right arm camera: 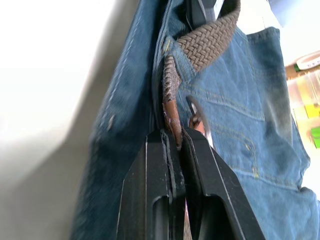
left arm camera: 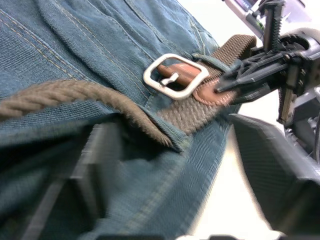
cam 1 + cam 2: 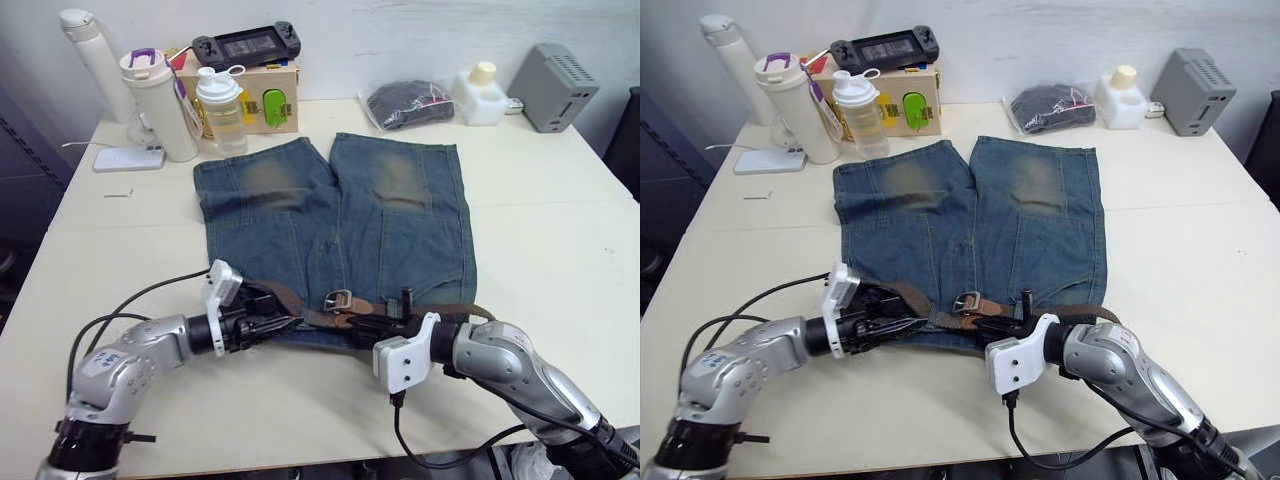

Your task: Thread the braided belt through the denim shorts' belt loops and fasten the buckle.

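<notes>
The denim shorts (image 3: 330, 215) lie flat on the table, waistband toward me. The braided belt (image 3: 290, 298) runs along the waistband, under a belt loop (image 2: 206, 60). Its silver buckle (image 3: 338, 298) lies at the waistband's middle. My right gripper (image 1: 172, 135) is shut on the belt's brown leather tip (image 2: 210, 95), just right of the buckle. My left gripper (image 3: 283, 325) is at the waistband left of the buckle. Its fingers (image 2: 95, 165) stand wide apart, open, with denim and belt between them.
Along the table's back edge stand a white flask (image 3: 95, 60), two bottles (image 3: 220, 110), a box with a game console (image 3: 250, 45) on it, a black bundle in a clear bag (image 3: 405, 103), a white jar (image 3: 480, 93) and a grey box (image 3: 553, 85).
</notes>
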